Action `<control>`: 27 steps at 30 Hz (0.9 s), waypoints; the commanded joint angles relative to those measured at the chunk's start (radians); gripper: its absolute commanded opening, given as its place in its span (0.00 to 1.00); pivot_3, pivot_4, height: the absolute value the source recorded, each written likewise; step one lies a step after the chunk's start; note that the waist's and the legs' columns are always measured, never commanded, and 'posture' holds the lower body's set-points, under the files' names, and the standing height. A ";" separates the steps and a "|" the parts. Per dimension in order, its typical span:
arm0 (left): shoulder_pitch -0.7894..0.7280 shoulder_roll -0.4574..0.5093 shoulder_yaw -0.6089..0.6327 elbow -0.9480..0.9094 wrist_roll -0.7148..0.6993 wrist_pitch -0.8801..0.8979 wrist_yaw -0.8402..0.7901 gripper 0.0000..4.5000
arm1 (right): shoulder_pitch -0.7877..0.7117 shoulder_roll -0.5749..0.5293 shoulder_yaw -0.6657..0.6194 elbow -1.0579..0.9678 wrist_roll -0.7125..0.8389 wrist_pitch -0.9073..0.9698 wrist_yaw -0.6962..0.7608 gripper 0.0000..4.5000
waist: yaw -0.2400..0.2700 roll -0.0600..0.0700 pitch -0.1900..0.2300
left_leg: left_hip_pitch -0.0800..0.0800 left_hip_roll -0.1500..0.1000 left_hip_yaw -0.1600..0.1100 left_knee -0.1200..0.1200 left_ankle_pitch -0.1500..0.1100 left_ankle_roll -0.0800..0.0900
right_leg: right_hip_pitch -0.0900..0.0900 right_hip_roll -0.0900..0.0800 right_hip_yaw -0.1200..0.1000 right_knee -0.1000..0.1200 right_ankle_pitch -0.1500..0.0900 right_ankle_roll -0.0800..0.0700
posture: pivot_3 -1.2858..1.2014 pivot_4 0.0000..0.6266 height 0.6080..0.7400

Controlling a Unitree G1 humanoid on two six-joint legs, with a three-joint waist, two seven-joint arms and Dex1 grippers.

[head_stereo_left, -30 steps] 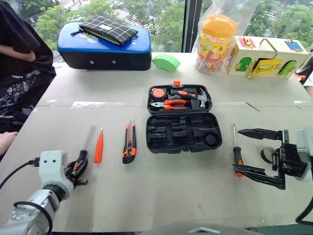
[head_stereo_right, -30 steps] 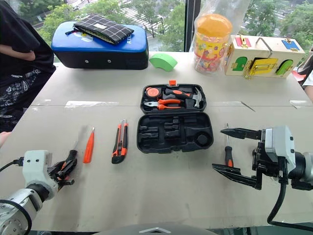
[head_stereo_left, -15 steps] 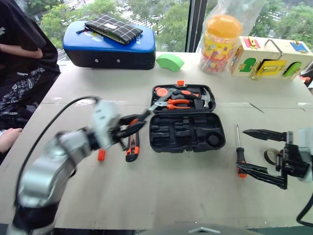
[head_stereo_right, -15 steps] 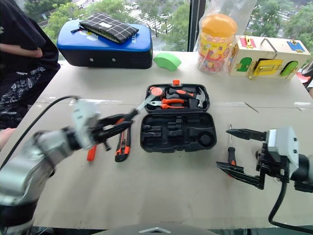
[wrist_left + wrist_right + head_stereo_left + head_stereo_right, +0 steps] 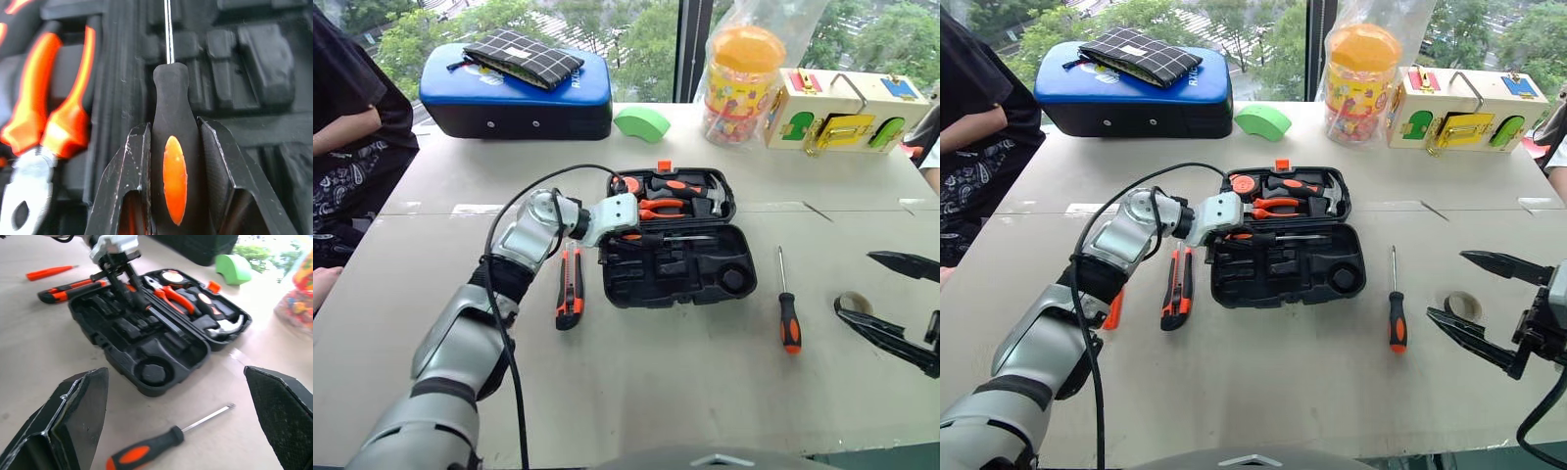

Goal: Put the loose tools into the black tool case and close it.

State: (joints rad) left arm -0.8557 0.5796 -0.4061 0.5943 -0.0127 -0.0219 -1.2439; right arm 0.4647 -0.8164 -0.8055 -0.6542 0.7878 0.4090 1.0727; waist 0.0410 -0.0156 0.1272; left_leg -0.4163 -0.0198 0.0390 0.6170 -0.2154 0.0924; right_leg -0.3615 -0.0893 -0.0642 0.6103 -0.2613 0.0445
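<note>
Here, ribbed black moulded case (image 5: 705,279), open.

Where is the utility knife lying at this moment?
In the left eye view the utility knife lies flat on the table, just left of the open black tool case, with the small orange screwdriver further left.

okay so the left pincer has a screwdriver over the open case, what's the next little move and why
Probably lower the screwdriver into a slot along the top of the case's near half, then open. The left pincer is shut on its handle, with the shaft lying across that half, just below the pliers. The knife, the small orange screwdriver and the other screwdriver lie on the table.
</note>
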 commanded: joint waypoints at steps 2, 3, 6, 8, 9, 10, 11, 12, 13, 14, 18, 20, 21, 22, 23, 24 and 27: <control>-0.029 -0.006 0.000 0.059 0.069 -0.013 0.009 0.18 | 0.012 0.008 -0.045 -0.022 0.004 -0.018 -0.003 1.00 | 0.000 0.000 0.000 | 0.000 0.000 0.000 0.001 0.000 0.000 | 0.000 0.000 0.000 0.000 0.000 0.000 | 0.52 0.24 1.00; -0.028 -0.007 0.001 0.064 0.076 -0.020 0.009 0.18 | 0.016 0.011 -0.045 -0.026 0.004 -0.018 -0.005 1.00 | 0.001 0.000 0.000 | 0.000 0.000 0.000 0.001 0.000 0.000 | 0.000 -0.001 0.000 0.001 0.000 0.000 | 0.52 0.24 1.00; -0.027 -0.007 -0.002 0.082 0.096 -0.041 0.008 0.18 | 0.021 0.014 -0.039 -0.028 0.005 -0.020 -0.008 1.00 | -0.001 0.000 -0.001 | 0.000 0.000 0.000 0.002 0.000 0.000 | 0.000 -0.001 0.000 0.001 0.000 0.000 | 0.52 0.24 1.00; -0.036 -0.015 0.007 0.091 0.096 -0.002 0.017 0.18 | 0.015 0.011 -0.025 -0.024 0.002 -0.022 -0.010 1.00 | 0.000 0.000 -0.001 | 0.000 0.000 0.000 0.002 0.000 0.000 | 0.000 -0.001 0.000 0.002 0.000 0.000 | 0.52 0.24 1.00; -0.039 -0.016 0.011 0.093 0.097 0.007 0.019 0.18 | 0.011 0.010 -0.019 -0.022 0.000 -0.024 -0.011 1.00 | 0.000 0.000 -0.001 | 0.000 0.000 0.000 0.003 0.000 0.000 | 0.000 -0.001 0.000 0.002 0.000 0.000 | 0.52 0.24 1.00; -0.043 -0.015 0.021 0.088 0.092 0.029 0.026 0.18 | 0.005 0.008 -0.014 -0.019 -0.001 -0.024 -0.014 1.00 | 0.000 0.000 -0.001 | 0.000 0.000 0.000 0.003 0.000 0.000 | 0.000 -0.001 0.000 0.003 0.000 0.000 | 0.52 0.24 1.00; -0.045 -0.011 0.030 0.079 0.088 0.036 0.029 0.36 | -0.001 0.006 -0.009 -0.018 -0.001 -0.023 -0.016 1.00 | 0.000 0.000 -0.001 | 0.000 0.000 0.000 0.004 0.000 -0.001 | 0.000 -0.001 0.000 0.004 0.000 -0.001 | 0.52 0.24 1.00; -0.046 -0.008 0.036 0.072 0.085 0.042 0.031 0.46 | -0.005 0.006 -0.006 -0.017 -0.001 -0.022 -0.017 1.00 | 0.000 0.000 -0.001 | 0.000 0.000 0.000 0.005 0.000 -0.001 | 0.000 -0.001 0.000 0.006 -0.001 -0.001 | 0.52 0.24 1.00; -0.044 -0.006 0.055 0.048 0.064 0.073 0.028 0.51 | -0.009 0.006 -0.001 -0.017 -0.003 -0.022 -0.018 1.00 | -0.001 0.000 -0.001 | 0.001 0.000 0.000 0.006 0.000 -0.001 | 0.000 -0.002 0.000 0.006 -0.001 -0.001 | 0.52 0.24 1.00; -0.040 -0.002 0.074 0.018 0.044 0.107 0.023 0.61 | -0.011 0.008 0.004 -0.017 -0.007 -0.024 -0.019 1.00 | -0.002 0.000 -0.001 | 0.001 0.001 0.000 0.007 -0.001 -0.001 | 0.000 -0.001 0.000 0.007 -0.001 -0.001 | 0.52 0.24 1.00; 0.002 0.027 0.132 -0.141 -0.015 0.191 -0.007 0.64 | -0.014 0.021 0.024 -0.024 -0.016 -0.027 -0.026 1.00 | -0.003 0.000 0.000 | 0.000 0.001 0.000 0.007 0.000 0.000 | -0.001 -0.001 0.000 0.008 -0.001 -0.001 | 0.52 0.24 1.00; 0.021 0.027 0.159 -0.193 -0.029 0.215 0.015 0.51 | -0.017 0.029 0.036 -0.030 -0.019 -0.030 -0.033 1.00 | 0.001 0.000 0.000 | 0.000 0.001 0.000 0.007 0.000 0.000 | -0.001 -0.002 0.000 0.008 -0.001 -0.001 | 0.52 0.24 1.00; 0.030 0.026 0.167 -0.222 -0.038 0.238 0.016 0.46 | -0.018 0.032 0.042 -0.031 -0.021 -0.031 -0.037 1.00 | 0.002 0.000 0.000 | 0.000 0.001 0.000 0.007 -0.001 0.000 | -0.001 -0.002 0.000 0.008 -0.001 -0.001 | 0.52 0.24 1.00; 0.038 0.024 0.173 -0.246 -0.045 0.256 0.018 0.35 | -0.020 0.034 0.048 -0.032 -0.024 -0.033 -0.039 1.00 | 0.002 0.000 0.000 | 0.000 0.001 0.000 0.007 -0.001 0.000 | -0.001 -0.002 0.000 0.008 -0.001 -0.001 | 0.52 0.24 1.00; 0.045 0.021 0.176 -0.269 -0.049 0.274 0.021 0.24 | -0.021 0.035 0.053 -0.031 -0.026 -0.035 -0.041 1.00 | 0.001 0.000 0.000 | -0.001 0.001 0.000 0.007 -0.001 0.000 | -0.001 -0.002 0.000 0.008 -0.001 -0.001 | 0.52 0.24 1.00; 0.054 0.013 0.181 -0.291 -0.053 0.295 0.032 0.14 | -0.024 0.035 0.059 -0.031 -0.028 -0.036 -0.045 1.00 | 0.000 0.000 0.000 | -0.001 0.001 0.000 0.007 -0.001 0.000 | -0.001 -0.002 0.000 0.008 -0.001 -0.001 | 0.52 0.24 1.00; 0.078 -0.019 0.182 -0.341 -0.053 0.363 0.085 0.01 | -0.032 0.035 0.069 -0.029 -0.032 -0.040 -0.051 1.00 | 0.000 0.000 0.000 | 0.000 0.001 0.000 0.008 -0.001 0.000 | -0.001 -0.002 0.000 0.009 -0.001 -0.001 | 0.52 0.24 1.00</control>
State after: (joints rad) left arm -0.7836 0.5771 -0.2422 0.3089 -0.0497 0.2996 -1.1973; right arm 0.4433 -0.7808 -0.7322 -0.6600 0.7525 0.3865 1.0317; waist 0.0407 -0.0157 0.1268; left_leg -0.4165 -0.0191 0.0385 0.6252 -0.2161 0.0922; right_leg -0.3619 -0.0912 -0.0643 0.6190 -0.2621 0.0433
